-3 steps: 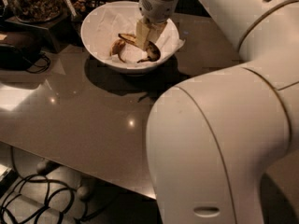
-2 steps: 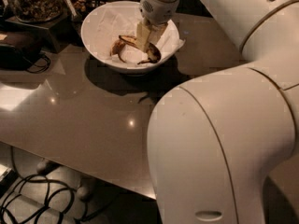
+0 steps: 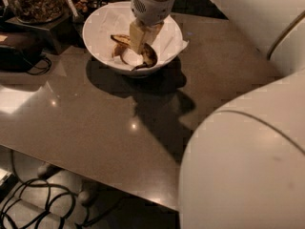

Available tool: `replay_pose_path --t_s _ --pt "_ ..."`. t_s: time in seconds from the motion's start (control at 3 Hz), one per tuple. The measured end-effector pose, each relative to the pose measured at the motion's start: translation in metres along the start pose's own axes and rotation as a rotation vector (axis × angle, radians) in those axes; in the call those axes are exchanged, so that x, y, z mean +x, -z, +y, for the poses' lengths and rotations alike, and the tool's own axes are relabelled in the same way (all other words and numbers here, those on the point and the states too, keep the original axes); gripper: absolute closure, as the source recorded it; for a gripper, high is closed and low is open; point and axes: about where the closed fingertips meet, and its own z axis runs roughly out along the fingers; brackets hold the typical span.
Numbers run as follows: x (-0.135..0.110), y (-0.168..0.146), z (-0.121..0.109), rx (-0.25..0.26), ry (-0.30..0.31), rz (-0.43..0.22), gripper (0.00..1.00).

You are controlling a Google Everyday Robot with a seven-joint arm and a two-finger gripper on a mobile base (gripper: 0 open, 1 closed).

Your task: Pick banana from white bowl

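Note:
The white bowl (image 3: 97,20) stands at the back of the brown table, lined with crumpled white paper. The banana (image 3: 120,39), yellow-brown and elongated, lies inside it left of centre. A darker, curled banana piece (image 3: 147,60) lies at the bowl's front right. My gripper (image 3: 138,38) reaches down into the bowl from above, its beige tip between the two, right next to the banana's right end. The tip hides part of the banana.
A glass jar of nuts (image 3: 35,1) and other containers stand behind the bowl at the back left. A dark device with a cable (image 3: 19,51) sits at the left. My arm's large white body (image 3: 248,161) fills the right foreground. Cables (image 3: 28,209) lie on the floor.
The gripper has shifted slightly left inside the bowl. The curled piece has shifted slightly left too.

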Motion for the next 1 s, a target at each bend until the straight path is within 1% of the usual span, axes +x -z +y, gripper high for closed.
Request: replay_pose_path --t_s 0.33,0.67,1.0 --pt "0.013 0.011 0.028 0.016 0.007 0.000 1.00" --pt "0.027 0.018 0.049 0.030 -0.007 0.008 1.00" --pt "0.037 0.024 0.063 0.045 -0.034 0.020 1.00"
